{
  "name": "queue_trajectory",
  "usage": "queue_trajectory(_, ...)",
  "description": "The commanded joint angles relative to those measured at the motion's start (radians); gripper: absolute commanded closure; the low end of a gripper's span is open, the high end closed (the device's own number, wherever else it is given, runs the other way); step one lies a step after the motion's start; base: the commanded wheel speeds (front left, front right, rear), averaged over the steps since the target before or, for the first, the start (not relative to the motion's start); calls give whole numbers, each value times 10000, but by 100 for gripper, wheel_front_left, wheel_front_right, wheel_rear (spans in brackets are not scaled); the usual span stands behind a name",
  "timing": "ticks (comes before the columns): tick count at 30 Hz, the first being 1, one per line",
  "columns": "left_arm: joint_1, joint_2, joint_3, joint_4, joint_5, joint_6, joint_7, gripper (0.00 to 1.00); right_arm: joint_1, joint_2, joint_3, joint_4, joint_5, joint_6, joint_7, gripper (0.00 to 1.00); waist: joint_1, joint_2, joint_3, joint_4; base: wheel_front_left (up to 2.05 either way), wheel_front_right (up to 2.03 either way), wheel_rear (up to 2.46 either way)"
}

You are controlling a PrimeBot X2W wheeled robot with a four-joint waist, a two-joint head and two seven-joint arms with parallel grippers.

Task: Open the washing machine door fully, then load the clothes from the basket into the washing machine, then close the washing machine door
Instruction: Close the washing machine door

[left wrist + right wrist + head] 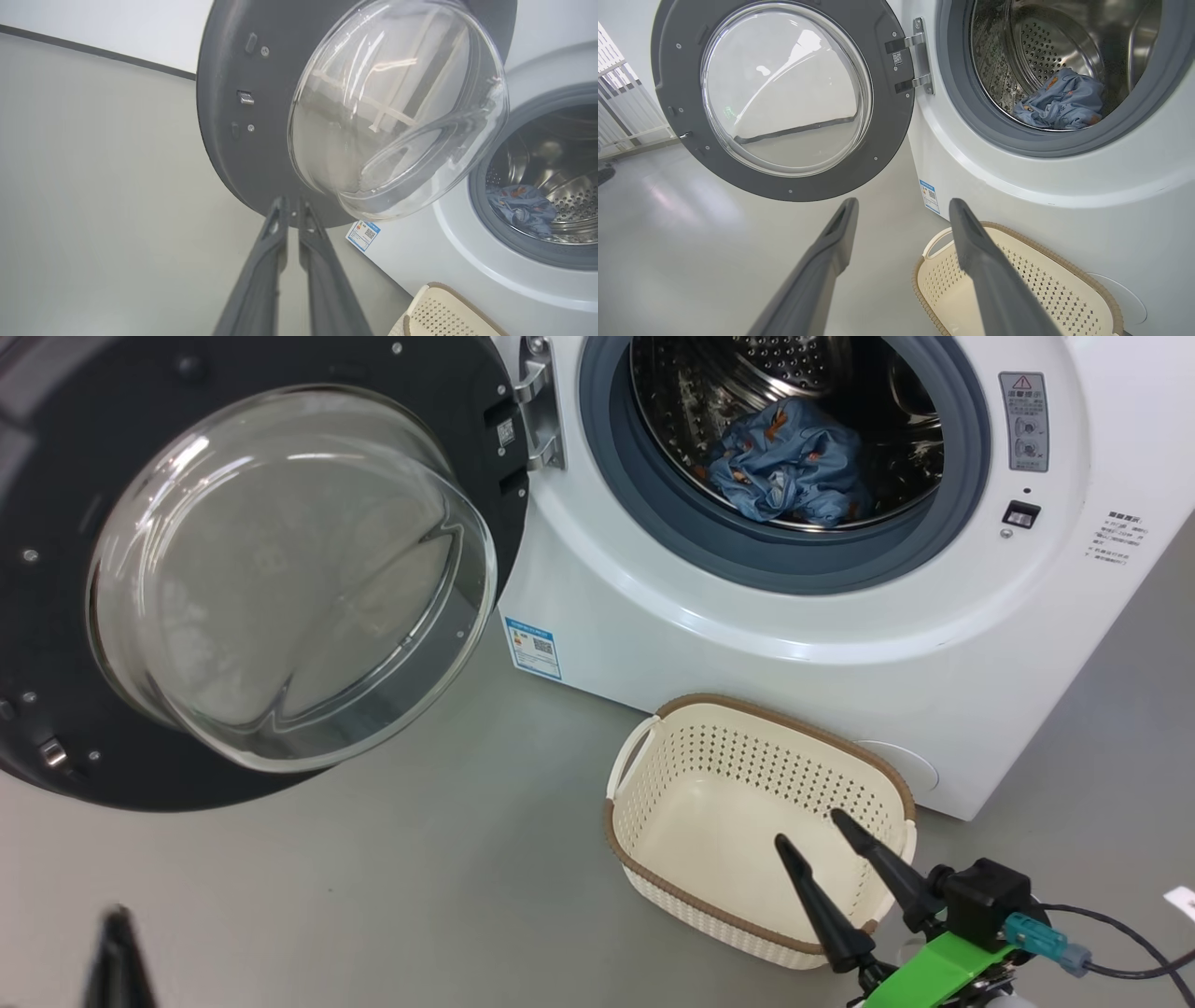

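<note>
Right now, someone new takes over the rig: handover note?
Left gripper: fingers nearly together, empty, pointing at the door's lower rim.
Right gripper: open, empty, over the basket.
Door swung wide open. Clothes lie inside the washer. Basket is empty, in front of the washer.
Done: door opened, clothes loaded.
To do: close the door.

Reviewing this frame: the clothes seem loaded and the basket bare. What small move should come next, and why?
Probably bring the left gripper to the free edge of the washing machine door and begin swinging it toward the opening. The clothes lie inside the washing machine, the basket is empty, and the door stands wide open. The left gripper's narrowed fingers hold nothing and point at the door's lower rim.
</note>
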State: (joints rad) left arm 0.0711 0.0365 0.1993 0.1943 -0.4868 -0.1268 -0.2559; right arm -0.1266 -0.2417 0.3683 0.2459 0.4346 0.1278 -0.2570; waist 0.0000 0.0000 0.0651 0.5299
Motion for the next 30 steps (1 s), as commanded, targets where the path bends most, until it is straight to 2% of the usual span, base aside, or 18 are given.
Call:
queue_trajectory(1,-672,138,670,-675,-91,-11,-59,100,-84,32,0,-239,99,29,-48,0,0,0,-22,-18,0,0,0)
queue_trajectory(3,-924,166,975,-1149,37,-27,-59,100,70,88,-173,-286,69,29,-48,0,0,0,-28,-39,0,0,0)
queue_trajectory(5,-1268,447,1057,-1616,-117,-32,-59,100,246,148,-344,-340,22,29,-48,0,0,0,-24,-60,0,0,0)
queue_trajectory(11,-2657,1909,1612,-2235,-1356,-36,-59,100,782,292,-853,-522,-107,29,-48,0,0,0,63,-201,0,0,0)
queue_trajectory(12,-2657,1909,1612,-2235,-1356,-36,-59,100,782,292,-853,-522,-107,29,-48,0,0,0,63,-201,0,0,0)
queue_trajectory(15,-3393,2802,1988,-2099,-2117,-36,-59,100,869,314,-979,-589,-162,29,-48,0,0,0,217,-380,0,0,0)
queue_trajectory(18,-4074,3708,2247,-1607,-2778,-37,-59,100,873,305,-1015,-647,-217,29,-48,0,0,0,383,-556,0,0,0)
queue_trajectory(23,-5272,4850,2314,-215,-3902,-37,-59,100,809,266,-1134,-701,-293,29,-48,0,0,0,673,-747,0,0,0)
queue_trajectory(30,-6837,6385,1490,2746,-5820,-37,82,100,621,170,-1158,-753,-363,29,-48,0,0,0,1063,-986,0,0,0)
